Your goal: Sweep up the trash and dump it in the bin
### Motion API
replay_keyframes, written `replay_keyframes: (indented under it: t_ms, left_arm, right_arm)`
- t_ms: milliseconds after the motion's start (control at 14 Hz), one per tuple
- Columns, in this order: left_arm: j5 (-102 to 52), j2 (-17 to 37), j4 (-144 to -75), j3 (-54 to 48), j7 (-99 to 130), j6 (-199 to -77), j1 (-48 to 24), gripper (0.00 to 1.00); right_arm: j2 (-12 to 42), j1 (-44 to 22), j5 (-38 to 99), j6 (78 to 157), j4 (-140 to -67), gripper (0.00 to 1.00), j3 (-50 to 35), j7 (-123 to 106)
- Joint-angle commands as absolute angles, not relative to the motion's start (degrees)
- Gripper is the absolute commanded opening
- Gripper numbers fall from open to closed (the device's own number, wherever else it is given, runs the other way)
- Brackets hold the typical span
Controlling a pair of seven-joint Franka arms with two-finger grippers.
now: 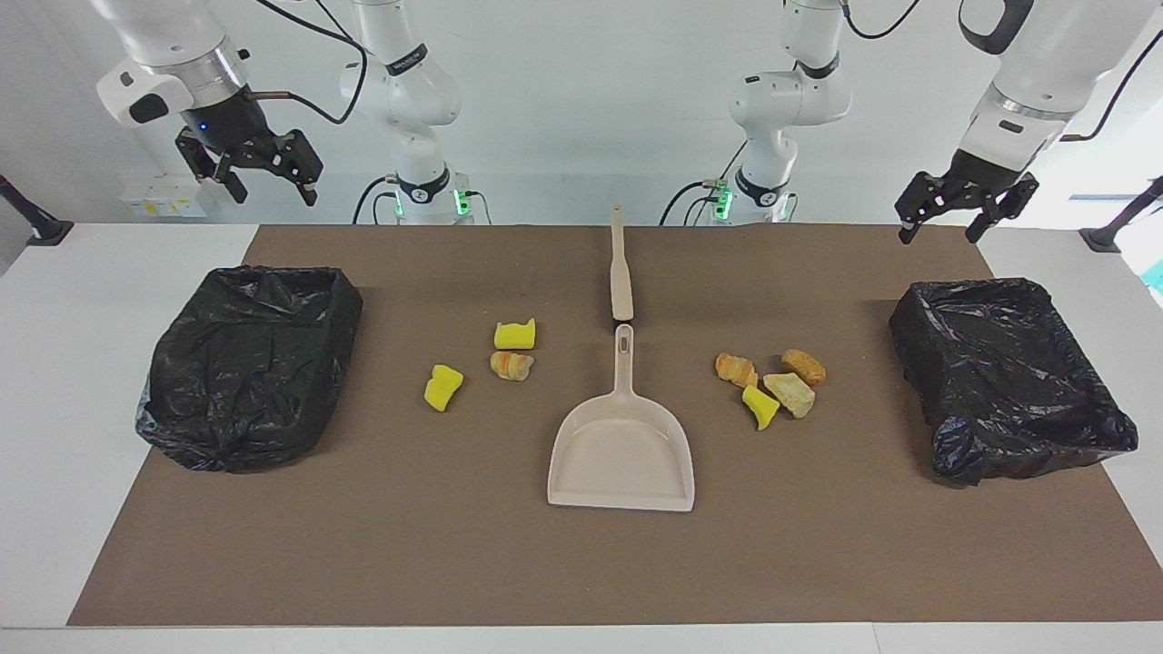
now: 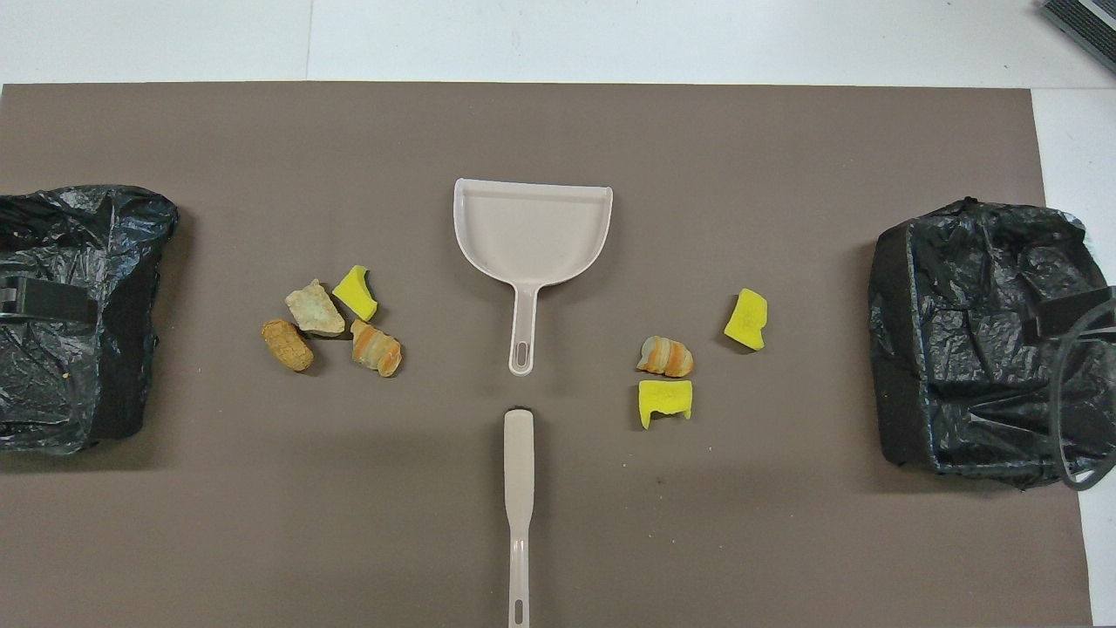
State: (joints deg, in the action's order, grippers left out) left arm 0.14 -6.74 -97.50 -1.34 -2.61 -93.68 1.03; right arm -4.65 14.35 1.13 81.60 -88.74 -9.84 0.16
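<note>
Trash lies on the brown mat in two clusters. Toward the right arm's end are two yellow chunks (image 1: 514, 334) (image 1: 442, 387) and a bread lump (image 1: 511, 365). Toward the left arm's end are several pieces (image 1: 789, 393), one of them yellow (image 2: 356, 292). Between the clusters lies the beige dustpan (image 1: 621, 454) (image 2: 532, 227), its handle pointing at the beige brush (image 1: 621, 272) (image 2: 519, 488). A black-bagged bin stands at each end (image 1: 250, 363) (image 1: 1008, 372). My right gripper (image 1: 273, 191) and left gripper (image 1: 940, 234) hang open and empty, high over the bins at their own ends.
The brown mat (image 1: 581, 563) covers most of the white table. In the overhead view each bin (image 2: 70, 366) (image 2: 959, 331) sits near a short edge of the mat. Both arm bases stand at the robots' edge of the table.
</note>
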Motion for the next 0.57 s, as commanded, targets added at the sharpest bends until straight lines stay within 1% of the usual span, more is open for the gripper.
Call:
replay_keyframes:
  t_ms: [0, 502]
  left_arm:
    - [0.9, -6.9, -97.1, -0.9, -2.8, -92.6, 0.5, 1.0]
    - [0.8, -6.9, -97.1, -0.9, -2.8, -92.6, 0.5, 1.0]
  right_arm:
    - [-5.4, 14.4, 2.0, 83.1, -90.2, 1.0, -9.9, 1.0]
    - [-5.9, 14.5, 2.0, 83.3, -90.9, 1.0, -9.9, 1.0]
